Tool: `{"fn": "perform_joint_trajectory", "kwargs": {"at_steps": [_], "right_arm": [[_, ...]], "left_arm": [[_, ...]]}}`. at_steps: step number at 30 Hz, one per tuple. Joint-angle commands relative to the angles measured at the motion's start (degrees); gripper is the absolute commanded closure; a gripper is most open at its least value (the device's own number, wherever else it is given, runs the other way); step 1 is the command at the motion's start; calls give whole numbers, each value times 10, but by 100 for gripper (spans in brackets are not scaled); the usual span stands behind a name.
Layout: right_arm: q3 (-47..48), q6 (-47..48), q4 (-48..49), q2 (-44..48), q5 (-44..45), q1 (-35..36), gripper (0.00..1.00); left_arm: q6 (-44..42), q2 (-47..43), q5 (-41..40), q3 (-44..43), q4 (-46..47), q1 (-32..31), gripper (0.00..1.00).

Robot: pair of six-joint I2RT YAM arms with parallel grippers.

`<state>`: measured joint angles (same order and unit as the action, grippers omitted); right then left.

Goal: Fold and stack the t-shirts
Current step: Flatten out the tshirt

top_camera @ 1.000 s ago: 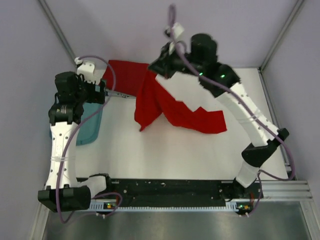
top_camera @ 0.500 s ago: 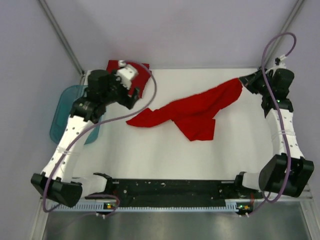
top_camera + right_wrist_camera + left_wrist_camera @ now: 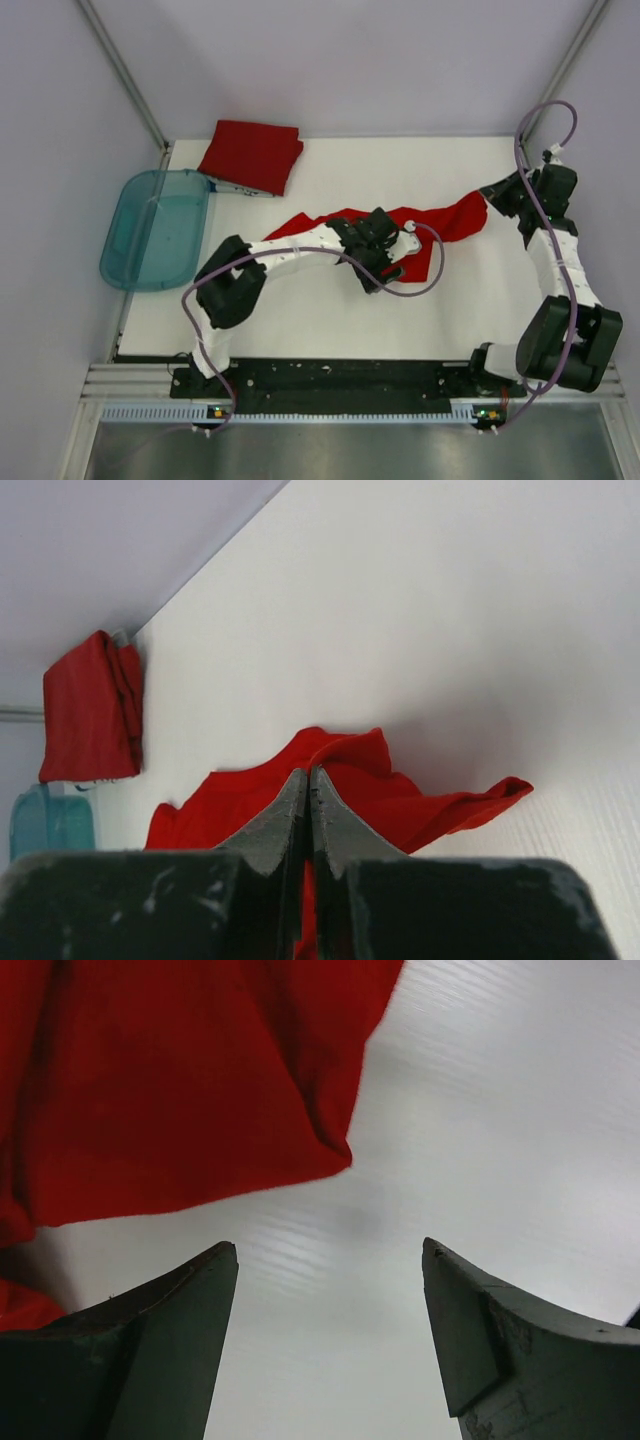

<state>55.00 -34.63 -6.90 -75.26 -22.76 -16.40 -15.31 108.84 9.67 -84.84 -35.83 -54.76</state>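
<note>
A loose red t-shirt lies crumpled in a long strip across the middle of the table. My right gripper is at its right end, shut on the fabric. In the right wrist view the jaws are pressed together with red cloth caught between them. My left gripper reaches across the table to the shirt's near edge. It is open over bare table with nothing between its fingers, and the shirt's hem lies just ahead. A second red t-shirt lies folded at the back left.
A translucent teal tub sits at the table's left edge, partly overhanging it. Grey walls close in the back and both sides. The left arm's cable loops over the table in front of the loose shirt. The folded shirt and tub also show far off.
The right arm carried the shirt from the back centre to the right side and stretched it out. The left arm swung from the back left to the table's middle, its jaws narrowing somewhat.
</note>
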Motion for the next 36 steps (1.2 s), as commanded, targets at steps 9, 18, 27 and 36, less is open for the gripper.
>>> {"fn": "perform_joint_trajectory", "kwargs": {"at_steps": [9, 18, 27, 36], "right_arm": [[-3, 42, 7, 48, -3, -6, 100], [-2, 40, 4, 82, -11, -5, 100], [104, 63, -72, 172, 22, -5, 100], [310, 69, -138, 277, 80, -5, 100]], "left_arm": [[172, 118, -56, -102, 67, 9, 27], [163, 159, -42, -149, 57, 10, 49], [78, 22, -91, -117, 12, 47, 100], [-95, -287, -170, -117, -76, 77, 100]]}}
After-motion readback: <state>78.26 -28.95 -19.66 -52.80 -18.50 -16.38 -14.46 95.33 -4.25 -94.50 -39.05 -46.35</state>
